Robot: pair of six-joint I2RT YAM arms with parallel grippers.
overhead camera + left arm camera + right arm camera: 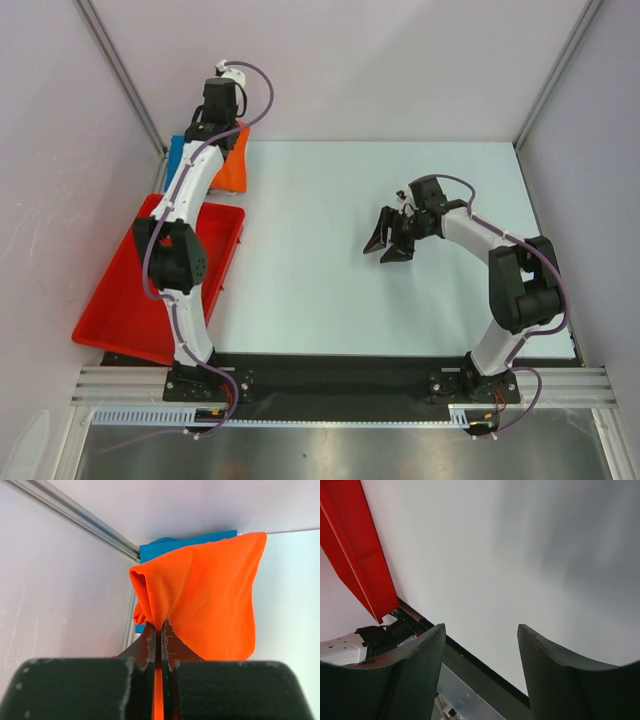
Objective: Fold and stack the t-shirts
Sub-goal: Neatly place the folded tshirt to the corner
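Note:
The orange t-shirt hangs bunched at the far left corner, a fold of it pinched between the fingers of my left gripper. In the left wrist view the jaws of that gripper stand shut on the orange t-shirt, which drapes downward. Behind it, against the wall, the blue t-shirt shows only as a strip, and the same blue t-shirt peeks out beside the left arm. My right gripper hovers open over the middle of the table; nothing lies between the jaws of this gripper.
A red plastic tray sits tilted off the table's left edge under the left arm; its rim shows in the right wrist view. White walls with aluminium posts close in the back and sides of the pale table.

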